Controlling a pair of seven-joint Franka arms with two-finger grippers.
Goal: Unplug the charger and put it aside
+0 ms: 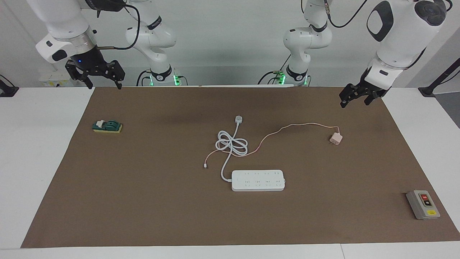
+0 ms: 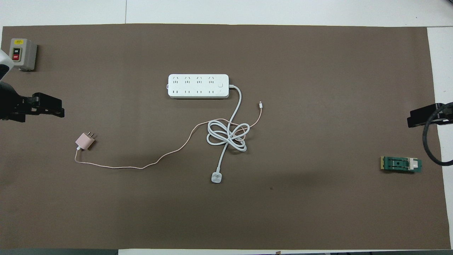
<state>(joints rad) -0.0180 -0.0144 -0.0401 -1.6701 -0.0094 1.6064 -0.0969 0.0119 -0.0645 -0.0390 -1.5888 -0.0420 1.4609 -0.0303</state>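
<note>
The charger, a small pale pink cube with bare prongs, lies flat on the brown mat toward the left arm's end, nearer to the robots than the white power strip. It is in no socket. It also shows in the overhead view. Its thin pink cable runs across the mat and through the coiled white cord. My left gripper hangs open and empty in the air over the mat near the charger, apart from it. My right gripper waits open and empty over the mat's edge at the right arm's end.
The power strip's white plug lies loose, nearer to the robots than the coil. A grey on/off switch box stands at the left arm's end. A green knife switch sits at the right arm's end. White table borders the mat.
</note>
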